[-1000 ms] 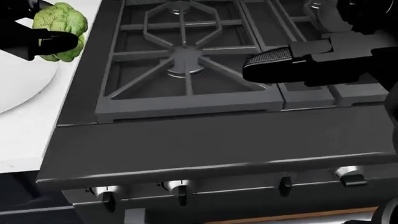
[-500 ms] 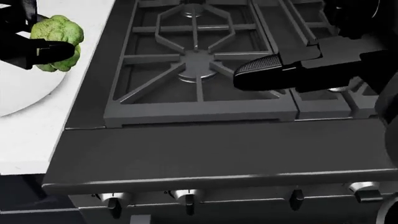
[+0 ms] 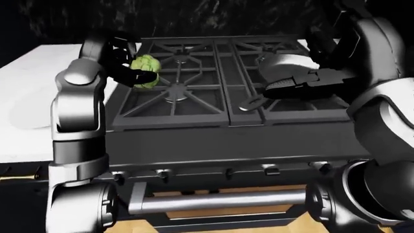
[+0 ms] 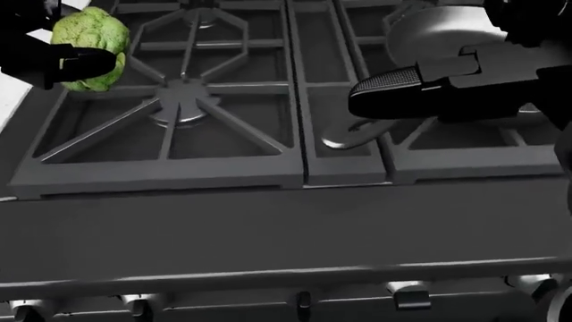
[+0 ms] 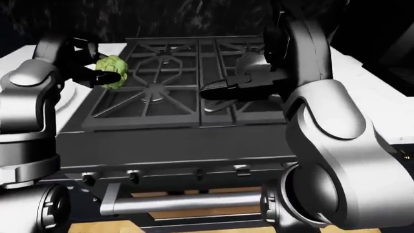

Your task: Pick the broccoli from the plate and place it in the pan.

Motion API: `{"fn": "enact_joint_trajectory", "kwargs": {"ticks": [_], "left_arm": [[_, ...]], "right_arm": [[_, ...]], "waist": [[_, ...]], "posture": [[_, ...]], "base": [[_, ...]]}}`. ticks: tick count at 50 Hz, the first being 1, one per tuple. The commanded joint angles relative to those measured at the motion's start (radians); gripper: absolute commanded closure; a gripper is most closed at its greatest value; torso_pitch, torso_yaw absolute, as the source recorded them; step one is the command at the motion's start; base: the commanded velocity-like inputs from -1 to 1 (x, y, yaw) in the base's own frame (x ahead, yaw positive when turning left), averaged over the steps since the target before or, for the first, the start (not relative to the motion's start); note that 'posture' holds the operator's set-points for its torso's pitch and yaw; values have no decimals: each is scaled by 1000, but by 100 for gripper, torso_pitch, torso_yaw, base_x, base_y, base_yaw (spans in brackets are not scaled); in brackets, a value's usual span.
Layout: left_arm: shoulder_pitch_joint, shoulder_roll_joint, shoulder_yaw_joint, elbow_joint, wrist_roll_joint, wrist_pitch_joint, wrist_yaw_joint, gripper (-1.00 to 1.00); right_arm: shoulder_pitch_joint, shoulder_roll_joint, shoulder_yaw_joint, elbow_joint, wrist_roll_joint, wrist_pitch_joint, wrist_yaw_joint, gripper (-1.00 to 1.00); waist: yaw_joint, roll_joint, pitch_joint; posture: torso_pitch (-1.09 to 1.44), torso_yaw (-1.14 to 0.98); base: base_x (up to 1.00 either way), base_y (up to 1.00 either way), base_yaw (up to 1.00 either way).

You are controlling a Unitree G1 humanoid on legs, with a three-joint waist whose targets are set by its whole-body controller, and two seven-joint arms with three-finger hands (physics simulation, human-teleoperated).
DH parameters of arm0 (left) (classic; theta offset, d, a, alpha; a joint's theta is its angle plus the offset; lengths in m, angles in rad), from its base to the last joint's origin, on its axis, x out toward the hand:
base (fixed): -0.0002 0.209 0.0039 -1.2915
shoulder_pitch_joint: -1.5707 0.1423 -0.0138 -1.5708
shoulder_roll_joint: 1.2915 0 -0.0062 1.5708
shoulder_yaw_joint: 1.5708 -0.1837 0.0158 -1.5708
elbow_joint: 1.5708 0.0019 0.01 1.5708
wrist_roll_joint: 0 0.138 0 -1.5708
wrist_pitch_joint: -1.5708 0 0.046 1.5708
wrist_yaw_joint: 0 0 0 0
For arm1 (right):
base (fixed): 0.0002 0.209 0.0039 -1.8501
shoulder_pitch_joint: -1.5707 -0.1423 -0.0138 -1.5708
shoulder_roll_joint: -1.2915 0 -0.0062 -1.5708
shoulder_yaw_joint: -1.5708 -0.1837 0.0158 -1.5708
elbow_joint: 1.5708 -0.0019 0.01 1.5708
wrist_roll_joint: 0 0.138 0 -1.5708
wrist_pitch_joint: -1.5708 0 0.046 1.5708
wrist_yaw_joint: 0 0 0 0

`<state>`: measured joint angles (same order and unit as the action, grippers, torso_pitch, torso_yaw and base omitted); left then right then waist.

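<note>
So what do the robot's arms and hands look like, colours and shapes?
Both arms are glossy silver-grey shells in rounded segments with bulbous joints, seen best in the eye views. The left hand and right hand are matte black, with blocky fingers; one right fingertip carries a finely textured pad. No cables, markings or sleeves show.

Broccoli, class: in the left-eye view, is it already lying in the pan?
No, the broccoli is held in the left hand above the stove's left grate, while the pan sits at the right.

Open grates of the stove are lying bare between the left hand and the pan. The right hand is hovering nearer the robot, well clear of the pan and its handle.
</note>
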<state>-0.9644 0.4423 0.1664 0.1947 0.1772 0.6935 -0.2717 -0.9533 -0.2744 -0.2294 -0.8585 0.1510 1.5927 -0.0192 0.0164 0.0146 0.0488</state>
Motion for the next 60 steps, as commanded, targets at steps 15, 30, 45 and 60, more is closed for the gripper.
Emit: {"fn": "enact_joint_trajectory", "kwargs": {"ticks": [15,30,45,60], "left_arm": [[-43,14,12,-31,0,-33,13,100],[-47,14,10,-45,0,-16,6,100],[-54,12,10,-43,-4,-17,10,100],[-48,14,12,-54,-10,-9,11,100]], "right_arm": [[-35,-4,-2,-19,-9,-15,3,-100],[-30,-2,0,-13,-16,-26,9,-100],[-33,-2,2,-17,-20,-19,11,-100],[-28,0,3,-14,-23,-30,15,-100]], "waist": [[-4,-50,-38],[-2,45,-29],[0,-36,-32],[-8,-4,-30]], "posture": [[0,0],[0,0],[0,0],[0,0]], "base": [[0,-48,0],[0,-41,0],[0,-60,0],[0,-61,0]]}}
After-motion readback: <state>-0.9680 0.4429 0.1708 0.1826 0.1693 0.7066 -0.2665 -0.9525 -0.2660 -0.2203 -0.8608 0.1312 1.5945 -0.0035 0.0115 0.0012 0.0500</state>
